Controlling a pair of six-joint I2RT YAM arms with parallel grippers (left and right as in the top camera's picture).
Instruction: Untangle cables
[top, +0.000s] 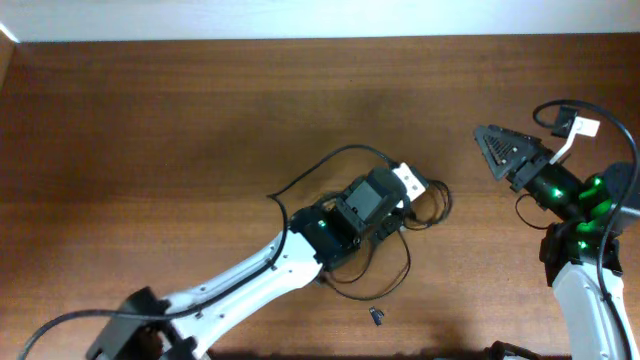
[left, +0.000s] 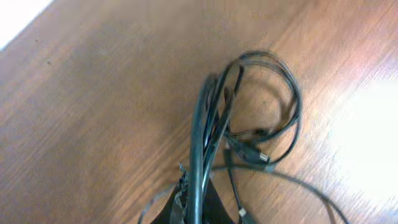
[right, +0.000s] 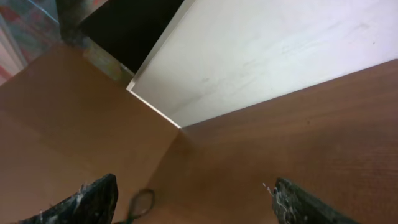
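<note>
Overhead, the left end effector (left: 193, 208) is clenched on the cables (left: 202, 124) near the middle of the bench (top: 150, 120), likely to lift them, while the right end effector (right: 194, 198), at their two o'clock, hangs spread wide and empty.

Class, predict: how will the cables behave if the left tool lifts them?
Probably floppy: the cables lie in loose curved loops. Likely light, being thin. They'd probably rise tangled together, since strands cross near the left tool.
</note>
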